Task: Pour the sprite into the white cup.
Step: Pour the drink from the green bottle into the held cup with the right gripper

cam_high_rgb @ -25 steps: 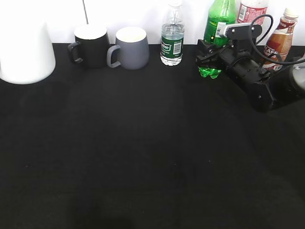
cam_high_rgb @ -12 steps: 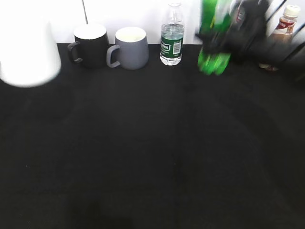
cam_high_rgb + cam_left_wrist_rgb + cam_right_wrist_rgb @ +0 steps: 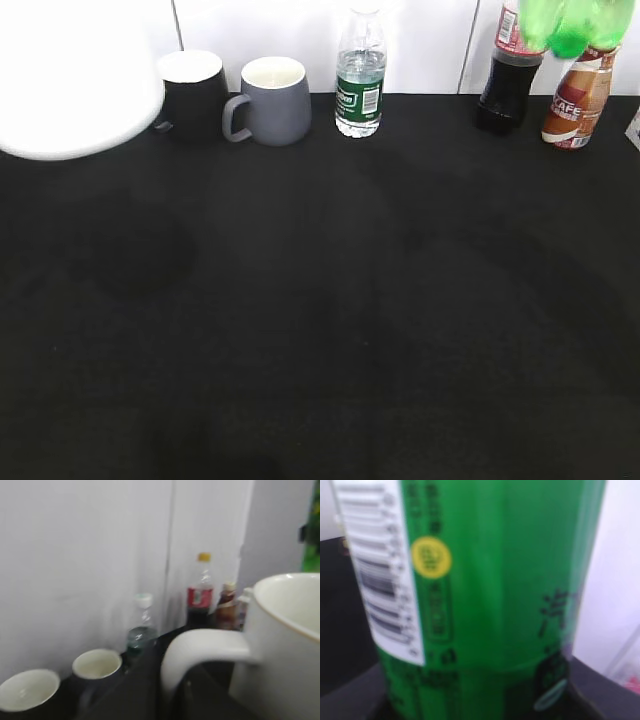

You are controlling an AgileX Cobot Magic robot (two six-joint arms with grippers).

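Note:
The white cup (image 3: 70, 80) hangs in the air at the upper left of the exterior view, with its shadow on the black table below. In the left wrist view the white cup (image 3: 280, 630) is close up, handle toward the camera, and my left gripper (image 3: 200, 695) shows as a dark shape shut at the handle. The sprite (image 3: 570, 25) is lifted; only its green base shows at the top right edge. In the right wrist view the sprite (image 3: 495, 605) fills the frame, held in my right gripper (image 3: 480, 712), whose fingers barely show. Neither arm shows in the exterior view.
Along the back wall stand a black mug (image 3: 195, 90), a grey mug (image 3: 275, 100), a small water bottle (image 3: 361, 80), a dark cola bottle (image 3: 505, 85) and a brown coffee bottle (image 3: 580, 100). The black table (image 3: 330, 320) spreads in front.
The sprite has gone from standing on the table to up at the top right edge. The right arm has left the exterior view. The white cup has risen and shifted right.

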